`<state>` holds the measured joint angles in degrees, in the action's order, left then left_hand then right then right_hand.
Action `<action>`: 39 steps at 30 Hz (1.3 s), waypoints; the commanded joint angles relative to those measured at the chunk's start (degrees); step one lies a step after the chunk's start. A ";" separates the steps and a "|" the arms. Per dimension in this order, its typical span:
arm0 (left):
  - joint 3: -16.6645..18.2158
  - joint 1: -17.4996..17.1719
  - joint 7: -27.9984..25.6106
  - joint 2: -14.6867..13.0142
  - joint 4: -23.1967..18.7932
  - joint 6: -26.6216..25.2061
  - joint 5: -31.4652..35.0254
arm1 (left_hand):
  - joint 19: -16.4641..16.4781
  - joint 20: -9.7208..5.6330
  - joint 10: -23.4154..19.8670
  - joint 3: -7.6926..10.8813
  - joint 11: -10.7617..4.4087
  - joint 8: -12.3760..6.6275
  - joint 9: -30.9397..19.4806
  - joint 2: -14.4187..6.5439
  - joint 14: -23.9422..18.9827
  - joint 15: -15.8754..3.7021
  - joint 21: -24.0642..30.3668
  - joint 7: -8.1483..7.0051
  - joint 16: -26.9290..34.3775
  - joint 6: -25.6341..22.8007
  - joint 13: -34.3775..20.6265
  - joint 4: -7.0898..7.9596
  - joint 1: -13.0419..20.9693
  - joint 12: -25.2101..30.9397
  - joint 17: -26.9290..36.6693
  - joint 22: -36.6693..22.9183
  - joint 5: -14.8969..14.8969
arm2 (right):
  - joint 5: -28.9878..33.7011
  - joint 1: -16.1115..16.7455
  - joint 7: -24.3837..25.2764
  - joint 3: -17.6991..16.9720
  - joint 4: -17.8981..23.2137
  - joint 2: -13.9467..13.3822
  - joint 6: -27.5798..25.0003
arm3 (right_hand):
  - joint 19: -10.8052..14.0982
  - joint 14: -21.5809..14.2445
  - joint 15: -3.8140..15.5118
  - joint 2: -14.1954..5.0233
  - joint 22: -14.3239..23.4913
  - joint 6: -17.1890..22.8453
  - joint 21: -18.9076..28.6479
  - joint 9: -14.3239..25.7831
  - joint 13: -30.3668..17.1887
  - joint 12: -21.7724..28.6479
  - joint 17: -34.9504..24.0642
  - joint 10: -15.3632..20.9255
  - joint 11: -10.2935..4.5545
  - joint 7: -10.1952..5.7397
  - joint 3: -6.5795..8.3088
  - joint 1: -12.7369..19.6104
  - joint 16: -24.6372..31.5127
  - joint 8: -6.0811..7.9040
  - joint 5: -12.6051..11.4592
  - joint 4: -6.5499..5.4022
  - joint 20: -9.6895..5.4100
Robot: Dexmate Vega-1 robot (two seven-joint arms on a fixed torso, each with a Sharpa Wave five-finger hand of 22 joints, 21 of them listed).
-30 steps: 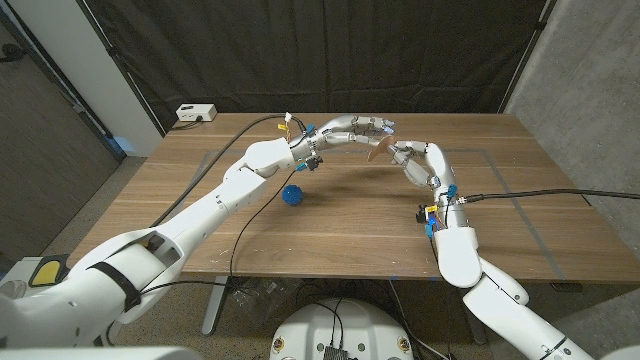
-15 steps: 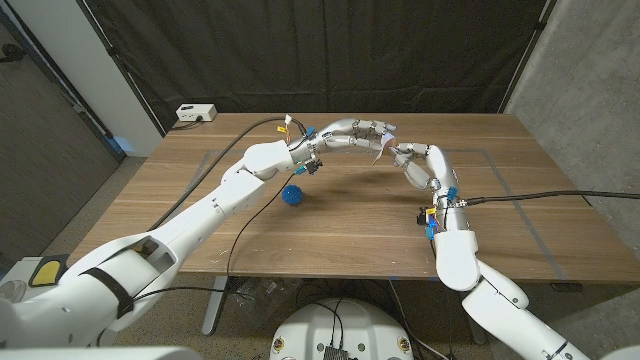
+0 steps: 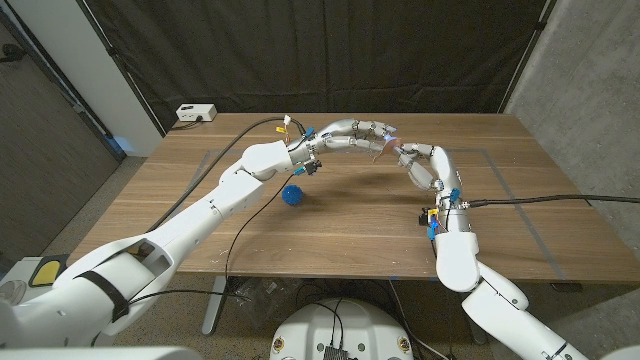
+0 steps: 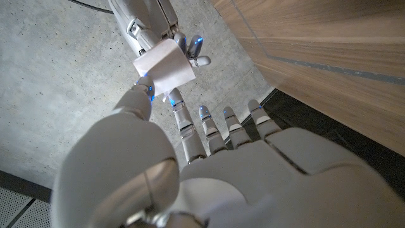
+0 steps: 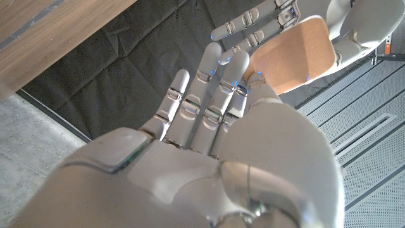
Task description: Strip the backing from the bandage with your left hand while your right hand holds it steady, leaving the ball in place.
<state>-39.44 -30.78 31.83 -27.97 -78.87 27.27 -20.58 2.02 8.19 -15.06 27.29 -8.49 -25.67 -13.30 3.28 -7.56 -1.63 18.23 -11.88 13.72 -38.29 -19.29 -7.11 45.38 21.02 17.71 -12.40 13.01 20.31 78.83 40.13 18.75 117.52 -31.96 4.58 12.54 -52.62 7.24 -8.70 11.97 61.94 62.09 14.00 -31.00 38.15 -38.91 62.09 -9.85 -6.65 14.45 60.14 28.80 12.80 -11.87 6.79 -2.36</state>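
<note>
The right hand pinches the bandage [image 5: 292, 52] above the table [image 3: 350, 225].

Glossy white arms, silver-jointed fingers, black cables, perhaps blue-lit fingertips [image 4: 197, 43].

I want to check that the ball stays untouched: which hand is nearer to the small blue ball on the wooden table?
Left. The left hand is raised beyond the small blue ball, toward the table's far side; the right hand is farther off to the ball's right.
</note>
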 commanded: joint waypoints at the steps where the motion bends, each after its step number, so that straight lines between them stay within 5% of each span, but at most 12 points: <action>1: -0.06 0.38 -0.25 0.53 0.54 0.54 0.45 | 0.21 0.07 -0.10 -0.20 -0.23 0.37 0.07 0.06 -0.42 -0.29 0.31 -0.36 0.16 0.86 -0.28 0.17 0.68 0.29 0.29 -0.24 0.01 | -0.99 -0.03 0.82 -0.47 -0.51 -0.14 0.27 | -0.24 -0.48 6.22 -0.18 -0.04 2.17 0.38 0.13 -0.15 0.34 -0.23 0.77 0.06 -1.43 -0.13 0.32 -0.24 0.09 -0.28 -0.06 -3.90; 4: -0.36 0.95 0.55 0.57 0.89 0.62 0.55 | 0.20 0.03 -0.10 -0.33 -0.23 -0.05 0.19 0.11 -0.36 -0.24 0.34 0.18 0.08 -0.20 -0.40 0.10 0.94 0.36 0.37 -0.24 -0.05 | -1.09 -0.20 1.14 -0.52 -0.87 -0.05 0.62 | -0.29 -0.49 6.24 -0.21 -0.08 2.19 0.51 0.15 -0.24 0.36 -0.28 0.66 0.08 -1.42 -0.15 0.31 -0.35 0.07 -0.28 -0.07 -3.90; 11: -1.08 2.35 2.52 0.81 2.08 0.41 0.60 | 0.08 -0.18 -0.92 -0.85 -0.46 -2.07 0.73 -0.19 -0.28 -0.32 0.43 5.36 -0.11 -5.90 -0.82 0.53 1.03 0.95 0.70 -0.24 -0.26 | -0.63 -0.40 1.90 -0.53 -0.88 0.24 0.44 | -0.51 -0.50 6.22 -0.21 -0.16 2.06 0.75 0.34 -0.27 0.38 -0.44 0.60 -0.10 -1.58 -0.21 0.32 -0.55 0.03 -0.29 -0.09 -4.03; 16: -1.30 2.82 2.38 1.14 2.72 0.54 1.25 | 0.19 -0.41 -1.36 -0.82 -0.51 -2.65 1.00 -0.65 -0.45 -0.64 0.53 7.32 -0.16 -8.19 -0.96 0.62 1.33 1.27 0.78 -0.24 -0.34 | -0.48 -0.52 1.75 -0.52 -0.87 -0.04 0.60 | -0.54 -0.54 6.24 -0.26 -0.21 2.13 0.94 0.25 -0.19 0.33 -0.54 0.55 -0.05 -1.49 -0.19 0.41 -0.68 -0.04 -0.30 -0.07 -4.02; 19: -1.22 2.75 1.96 1.30 2.87 0.74 1.42 | 0.41 -0.24 -1.39 -0.31 -0.63 -2.99 1.06 -1.71 -0.62 -0.68 0.66 6.37 -0.13 -9.33 -1.04 0.57 2.12 1.35 0.88 -0.24 -0.33 | -0.50 -0.51 1.80 -0.51 -0.79 0.08 0.31 | -0.60 -0.57 6.24 -0.22 -0.23 2.12 0.98 0.29 -0.11 0.31 -0.59 0.62 0.00 -1.45 -0.22 0.43 -0.69 -0.04 -0.30 -0.05 -4.05; 24: -0.91 2.29 0.83 1.58 2.79 0.69 1.34 | 1.53 -0.78 -3.17 2.37 -1.25 -5.11 0.18 -6.45 -1.59 -1.57 1.31 6.55 0.15 -12.91 -1.32 -0.33 6.40 2.15 1.18 -0.22 -1.03 | -0.66 -0.57 1.66 -0.49 -0.92 -0.08 0.57 | -0.68 -0.58 6.26 -0.26 -0.28 2.07 1.13 0.30 -0.29 0.41 -0.69 0.54 0.04 -1.46 -0.22 0.46 -0.81 -0.10 -0.31 -0.05 -4.07; 28: -0.59 1.78 -0.49 1.71 2.71 1.06 1.67 | 3.24 -1.30 -4.83 3.60 -1.94 -6.91 -0.31 -8.26 -3.19 -2.74 2.19 7.39 0.45 -15.90 -1.47 -0.83 8.36 2.86 1.20 -0.20 -2.13 | -0.87 -0.68 1.65 -0.46 -0.97 0.07 0.55 | -0.65 -0.65 6.27 -0.20 -0.32 2.10 1.30 0.30 -0.23 0.40 -0.79 0.58 -0.05 -1.55 -0.27 0.48 -0.87 -0.13 -0.30 -0.04 -4.01; 39: -0.10 0.98 -2.95 1.89 2.61 2.16 2.63 | 4.82 -2.86 -6.75 4.12 -3.15 -8.45 -1.12 -8.29 -4.60 -4.39 3.04 7.78 0.42 -17.69 -1.55 -1.25 9.45 3.64 0.97 -0.14 -2.89 | -0.77 -0.98 1.82 -0.30 -1.04 0.24 0.38 | -0.76 -0.76 6.27 -0.23 -0.40 2.27 1.60 0.28 -0.23 0.44 -0.99 0.63 0.18 -1.46 -0.32 0.48 -1.07 -0.14 -0.32 -0.07 -4.05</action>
<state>-40.01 -29.10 31.09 -26.30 -76.31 28.38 -18.99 6.05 5.42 -20.99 30.77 -11.57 -33.63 -13.98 -5.10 -11.49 -2.28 20.84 -4.07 13.99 -55.18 -20.63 -8.39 54.07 24.35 18.60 -12.39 10.33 19.62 78.10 41.80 18.31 116.60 -31.90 5.03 12.02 -52.73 7.14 -8.67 11.44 62.28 63.19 14.07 -31.06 38.29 -39.70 62.09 -9.84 -6.60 14.28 60.11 27.73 12.25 -11.91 6.62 -2.26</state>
